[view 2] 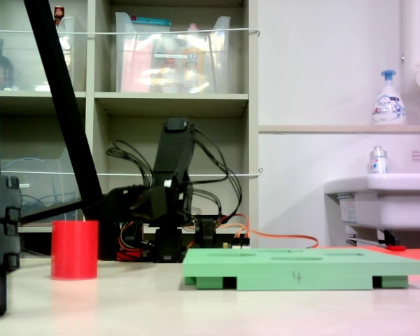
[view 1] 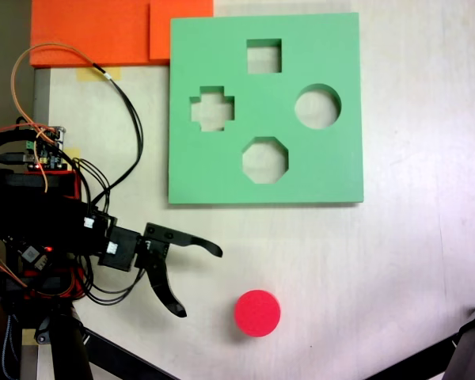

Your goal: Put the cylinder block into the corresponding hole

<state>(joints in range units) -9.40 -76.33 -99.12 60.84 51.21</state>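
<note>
Arm low over the table, gripper (view 1: 199, 281) spread wide, empty, left of the red cylinder (view 1: 257, 313). From above, the green board (view 1: 332, 170) shows 4 cutouts, round hole (view 1: 317, 107) included; side-on, the cylinder (view 2: 75, 250) stands upright.

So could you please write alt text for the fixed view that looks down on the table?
Seen from above, the arm's open claw sits left of the red cylinder block, not touching it. Beyond them lies a green foam board with square, cross, octagonal and round holes, all empty.
</note>
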